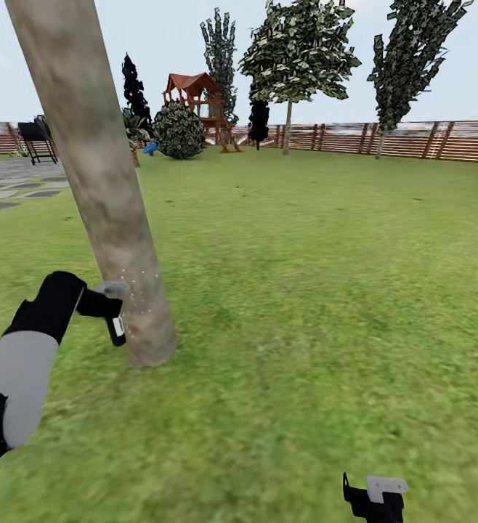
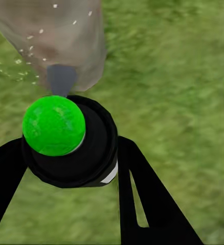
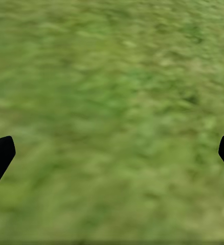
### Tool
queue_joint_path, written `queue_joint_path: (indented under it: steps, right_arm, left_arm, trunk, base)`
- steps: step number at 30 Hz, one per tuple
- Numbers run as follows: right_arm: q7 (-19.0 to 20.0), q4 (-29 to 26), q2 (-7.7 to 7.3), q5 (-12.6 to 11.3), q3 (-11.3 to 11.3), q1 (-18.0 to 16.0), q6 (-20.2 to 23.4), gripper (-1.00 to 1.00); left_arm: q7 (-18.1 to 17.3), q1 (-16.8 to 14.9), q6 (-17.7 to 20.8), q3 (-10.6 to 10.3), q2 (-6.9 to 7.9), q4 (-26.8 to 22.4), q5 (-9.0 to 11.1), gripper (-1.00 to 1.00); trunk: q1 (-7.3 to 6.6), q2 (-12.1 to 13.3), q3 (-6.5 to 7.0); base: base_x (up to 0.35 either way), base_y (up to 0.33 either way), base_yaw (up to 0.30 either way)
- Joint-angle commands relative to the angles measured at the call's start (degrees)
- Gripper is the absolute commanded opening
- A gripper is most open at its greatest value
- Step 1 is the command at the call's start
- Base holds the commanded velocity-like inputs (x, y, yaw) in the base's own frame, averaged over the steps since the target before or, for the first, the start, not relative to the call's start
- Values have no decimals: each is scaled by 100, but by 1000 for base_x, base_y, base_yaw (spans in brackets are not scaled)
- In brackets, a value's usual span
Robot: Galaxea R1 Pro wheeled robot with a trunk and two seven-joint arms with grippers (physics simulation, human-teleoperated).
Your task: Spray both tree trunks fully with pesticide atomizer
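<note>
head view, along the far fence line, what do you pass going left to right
black cart → round dark bush → red-roofed playset → tree with the pale thin trunk → tall leaning tree

Left gripper (image 2: 71,168) jaws clamped on black pesticide atomizer (image 2: 73,148), bright green round cap (image 2: 53,125) facing camera, grey nozzle (image 2: 61,79) aimed at mottled tree trunk (image 2: 56,41) just beyond, pale droplets (image 2: 25,51) speckling bark, blurry grass floor (image 2: 173,92) around.

Grey forearm (image 1: 14,378), black pincer (image 1: 112,309)
</note>
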Motion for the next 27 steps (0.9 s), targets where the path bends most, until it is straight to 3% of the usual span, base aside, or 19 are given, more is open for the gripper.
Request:
queue_joint_path:
  steps: [1,3,5,7,10,19,22,27]
  right_arm:
    - [-24,6,0,61,-40,-4,-14,100]
    - [-24,2,0,61,-40,-4,-14,100]
    - [-24,3,0,61,-40,-4,-14,100]
    - [-24,2,0,61,-40,-4,-14,100]
    - [-24,4,0,61,-40,-4,-14,100]
    - [-24,6,0,61,-40,-4,-14,100]
    - [-24,5,0,61,-40,-4,-14,100]
    - [-24,6,0,61,-40,-4,-14,100]
  left_arm:
    - [-58,-124,129,10,4,-16,-74,-100]
    - [-58,-237,179,5,43,-21,-97,-100]
    - [-58,-272,188,1,164,-20,-105,-100]
    - [-58,-257,180,-4,401,-15,-109,-100]
    - [-56,-195,169,-18,506,-22,-115,-100]
    - [-33,315,133,-24,501,55,-123,-100]
    - [-32,697,107,-12,484,34,-110,-100]
    - [-18,929,94,-183,288,-34,-90,-100]
  trunk:
    - [-1,-2,-5]
    - [-1,-2,-5]
    - [-1,-2,-5]
    - [-1,-2,-5]
    - [-1,-2,-5]
    - [-1,-2,-5]
    - [-1,-2,-5]
    - [-1,-2,-5]
  base:
    - [0,0,0]
    - [0,0,0]
    - [0,0,0]
    - [0,0,0]
    - [38,33,0]
    - [115,253,0]
    - [3,31,0]
    - [0,1,0]
